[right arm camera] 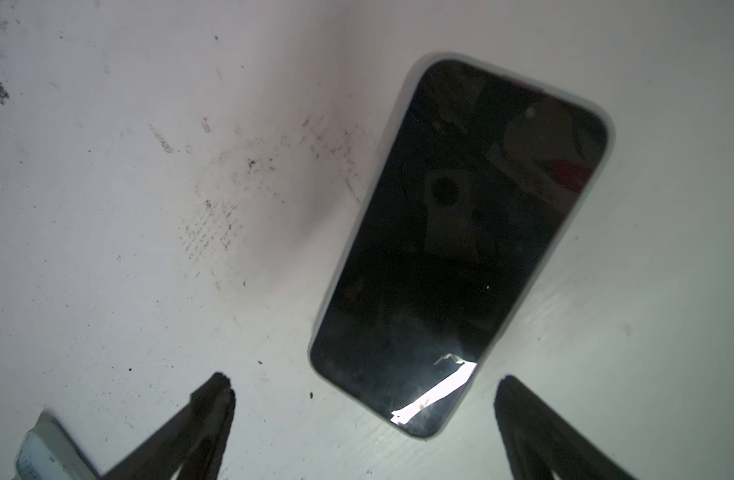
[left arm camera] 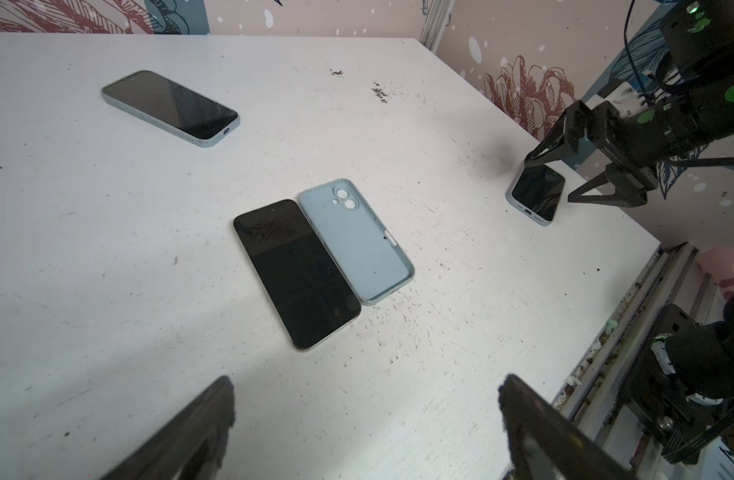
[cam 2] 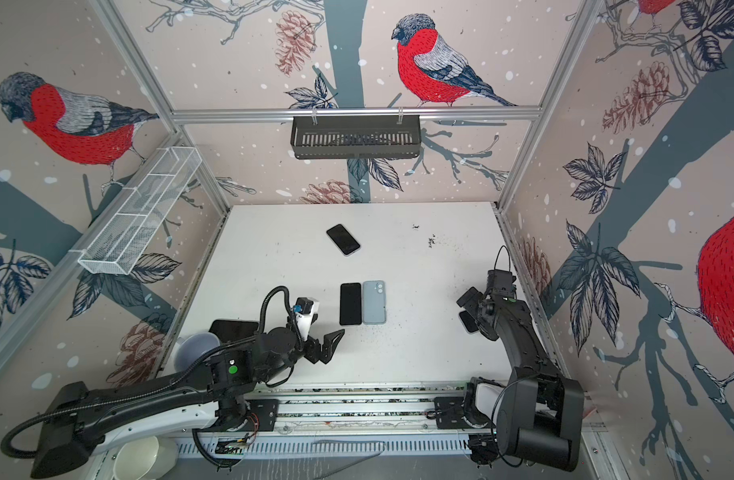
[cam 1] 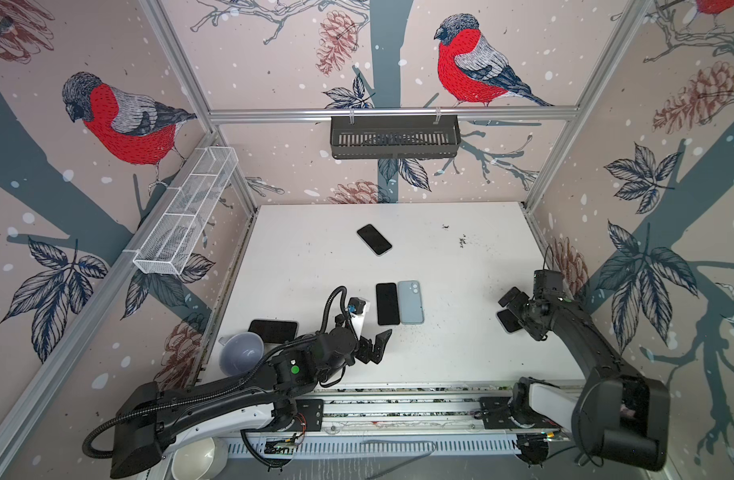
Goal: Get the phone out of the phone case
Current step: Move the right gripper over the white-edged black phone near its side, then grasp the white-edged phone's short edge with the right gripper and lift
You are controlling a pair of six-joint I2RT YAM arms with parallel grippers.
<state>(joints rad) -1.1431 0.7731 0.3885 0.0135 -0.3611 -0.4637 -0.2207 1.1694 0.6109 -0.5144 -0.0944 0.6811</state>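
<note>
lying open-side up and empty on the bench (cam 1: 461,340), the phone case (cam 1: 410,302) sits just beside the bare phone (cam 1: 387,304), while the left pincer (left arm camera: 365,382) and the right pincer (right arm camera: 365,382) are spread, pinching nothing.

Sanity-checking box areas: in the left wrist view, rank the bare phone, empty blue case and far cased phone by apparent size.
1. bare phone and empty blue case: about alike, largest.
2. far cased phone: smallest, though farther from the camera.
</note>
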